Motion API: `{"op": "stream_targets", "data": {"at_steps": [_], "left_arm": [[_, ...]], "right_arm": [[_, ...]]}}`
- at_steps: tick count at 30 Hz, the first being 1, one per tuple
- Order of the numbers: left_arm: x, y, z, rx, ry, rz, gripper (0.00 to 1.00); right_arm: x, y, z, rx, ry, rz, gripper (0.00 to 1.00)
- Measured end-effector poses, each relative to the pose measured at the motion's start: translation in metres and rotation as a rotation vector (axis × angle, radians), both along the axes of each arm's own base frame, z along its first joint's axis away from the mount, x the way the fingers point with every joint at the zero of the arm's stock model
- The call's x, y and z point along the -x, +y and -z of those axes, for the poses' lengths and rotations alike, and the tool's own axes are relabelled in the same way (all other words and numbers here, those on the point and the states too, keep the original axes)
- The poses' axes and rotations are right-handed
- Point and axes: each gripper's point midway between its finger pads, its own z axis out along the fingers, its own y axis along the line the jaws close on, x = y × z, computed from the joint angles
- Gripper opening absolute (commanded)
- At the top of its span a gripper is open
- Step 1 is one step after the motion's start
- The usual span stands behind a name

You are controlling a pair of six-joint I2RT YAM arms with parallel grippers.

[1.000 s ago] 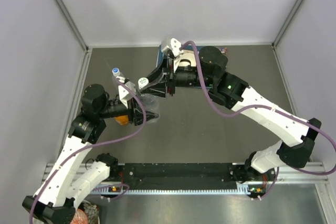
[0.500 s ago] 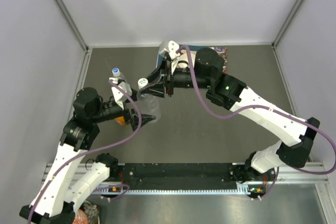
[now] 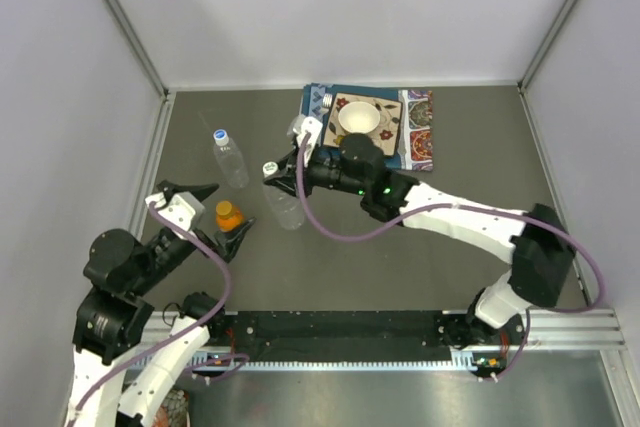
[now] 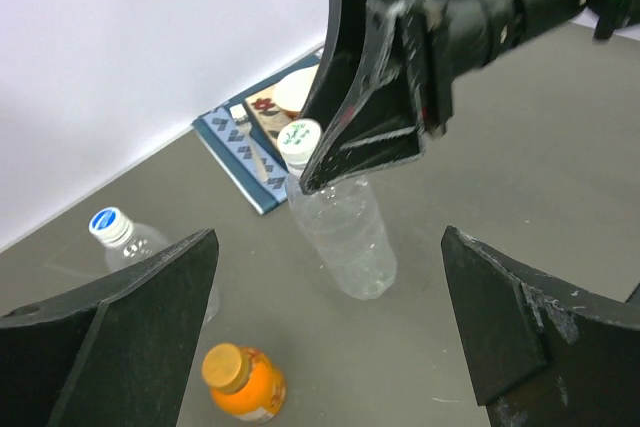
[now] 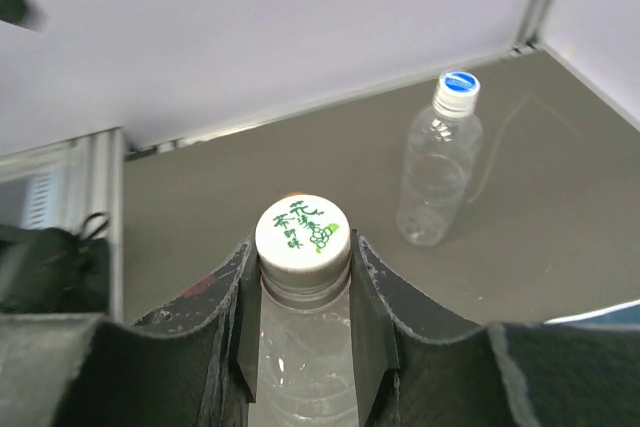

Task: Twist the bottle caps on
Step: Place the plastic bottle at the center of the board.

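Observation:
A clear bottle (image 3: 285, 205) hangs in the air over mid-table with a white, green-printed cap (image 3: 269, 169) on its neck. My right gripper (image 3: 276, 173) is shut on that cap (image 5: 302, 237), one finger (image 5: 243, 292) on each side, the bottle (image 5: 305, 377) below. My left gripper (image 3: 207, 215) stands wide open, apart from it, and the orange bottle (image 3: 229, 219) with its orange cap (image 4: 222, 367) sits on the table well below its spread fingers (image 4: 120, 322). A second clear bottle (image 3: 230, 159) with a blue-and-white cap (image 3: 220, 135) stands at the back left, also seen from the right wrist (image 5: 437, 182).
A patterned mat (image 3: 416, 137) with a white bowl (image 3: 359, 119) lies at the back, behind the right arm. Grey walls close in the table on three sides. A black rail (image 3: 340, 332) runs along the near edge between the arm bases.
My left gripper has opened wide and drawn back to the near left, off the middle bottle. The right arm has dropped lower, still on the cap, uncovering the bowl.

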Motion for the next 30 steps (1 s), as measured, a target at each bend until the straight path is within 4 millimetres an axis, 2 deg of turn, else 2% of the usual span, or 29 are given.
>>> {"op": "stream_targets", "data": {"at_steps": [6, 10, 15, 20, 22, 25, 30], "left_arm": [[-0.003, 0.015, 0.009, -0.006, 0.014, -0.093, 0.99], [-0.007, 0.019, 0.016, -0.012, 0.033, -0.122, 0.99], [-0.011, 0.020, 0.024, -0.017, 0.053, -0.136, 0.99], [-0.012, 0.020, 0.026, -0.018, 0.059, -0.136, 0.99], [-0.013, 0.019, 0.027, -0.017, 0.067, -0.135, 0.99], [-0.015, 0.018, 0.029, -0.017, 0.082, -0.135, 0.99], [-0.016, 0.017, 0.031, -0.013, 0.095, -0.136, 0.99]], "right_arm": [[-0.052, 0.031, 0.068, -0.037, -0.005, 0.150, 0.00], [-0.076, 0.043, 0.108, -0.042, 0.018, 0.229, 0.00], [-0.090, 0.048, 0.103, -0.117, 0.016, 0.285, 0.00], [-0.093, 0.046, 0.094, -0.165, 0.009, 0.308, 0.00], [-0.092, 0.044, 0.097, -0.173, 0.010, 0.312, 0.01], [-0.090, 0.041, 0.108, -0.152, 0.025, 0.312, 0.10], [-0.089, 0.042, 0.110, -0.149, 0.033, 0.305, 0.19]]}}
